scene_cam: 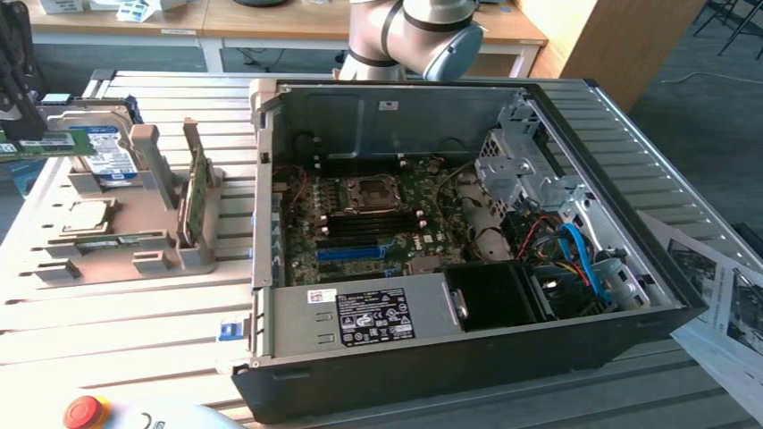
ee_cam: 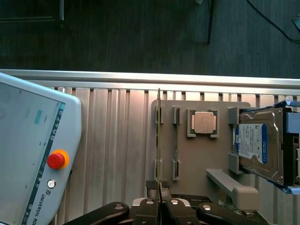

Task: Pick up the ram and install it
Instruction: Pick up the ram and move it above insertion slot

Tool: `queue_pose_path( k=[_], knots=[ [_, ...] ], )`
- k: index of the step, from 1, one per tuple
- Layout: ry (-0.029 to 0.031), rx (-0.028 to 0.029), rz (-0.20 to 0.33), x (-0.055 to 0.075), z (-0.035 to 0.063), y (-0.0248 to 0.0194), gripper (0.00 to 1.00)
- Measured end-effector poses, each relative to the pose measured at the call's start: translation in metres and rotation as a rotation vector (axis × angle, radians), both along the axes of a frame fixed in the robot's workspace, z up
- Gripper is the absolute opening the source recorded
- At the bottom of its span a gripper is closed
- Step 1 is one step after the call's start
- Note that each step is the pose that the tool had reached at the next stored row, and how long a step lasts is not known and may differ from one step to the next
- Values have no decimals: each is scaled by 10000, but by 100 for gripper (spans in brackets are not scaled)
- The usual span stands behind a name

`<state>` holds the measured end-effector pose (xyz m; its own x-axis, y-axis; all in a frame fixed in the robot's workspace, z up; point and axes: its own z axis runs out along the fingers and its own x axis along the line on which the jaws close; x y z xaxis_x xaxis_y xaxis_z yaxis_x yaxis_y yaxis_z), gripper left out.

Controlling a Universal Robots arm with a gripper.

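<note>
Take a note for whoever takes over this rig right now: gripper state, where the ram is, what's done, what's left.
Gripper: shut on the ram, gripped edge-on.
Ram: held above the gray holder, at the exterior view's left edge; a second stick stands in the holder.
Done: pick-up.
Left: installing it on the motherboard in the open case; its slots look empty.

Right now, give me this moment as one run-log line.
claw: shut on ram | ram: held above gray holder, not yet installed | computer case: open
</note>
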<state>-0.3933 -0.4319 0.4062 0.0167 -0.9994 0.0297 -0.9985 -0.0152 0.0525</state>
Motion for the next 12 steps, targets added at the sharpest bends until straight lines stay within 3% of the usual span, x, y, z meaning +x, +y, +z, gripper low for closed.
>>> queue_pose_path(
  k=[12],
  knots=[
    [-44, -1, 0, 0, 43, 0, 12]
  ],
)
